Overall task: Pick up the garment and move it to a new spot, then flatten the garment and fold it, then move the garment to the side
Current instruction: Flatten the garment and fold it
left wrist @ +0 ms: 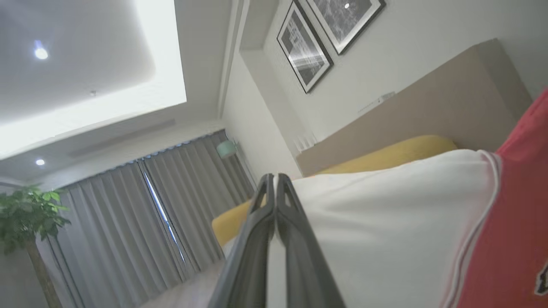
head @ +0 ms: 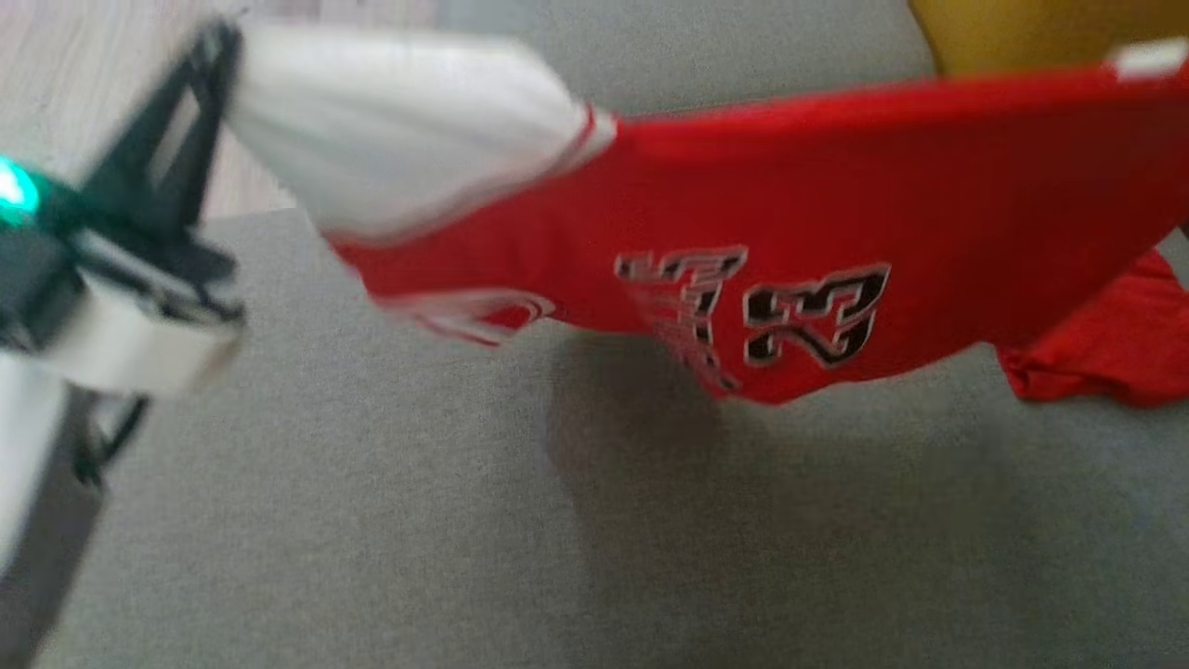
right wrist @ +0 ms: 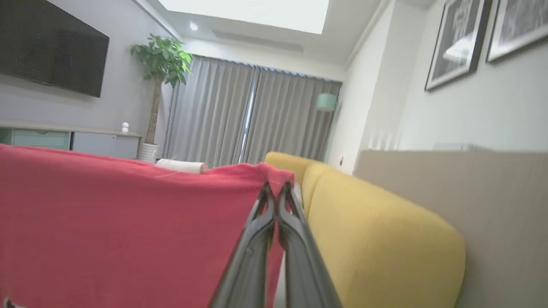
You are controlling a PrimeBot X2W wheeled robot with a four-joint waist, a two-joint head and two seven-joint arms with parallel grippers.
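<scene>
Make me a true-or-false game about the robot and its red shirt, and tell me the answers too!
1. The red shirt has a white sleeve. True.
2. The shirt lies spread flat on the grey surface. False: most of it hangs in the air above that surface, stretched between the two grippers.
3. The left gripper is shut on the white sleeve. True.
4. The right gripper is wide open. False: its fingers are pinched shut on the red edge of the shirt.
5. The cushion beside the shirt is blue. False: it is yellow.
</scene>
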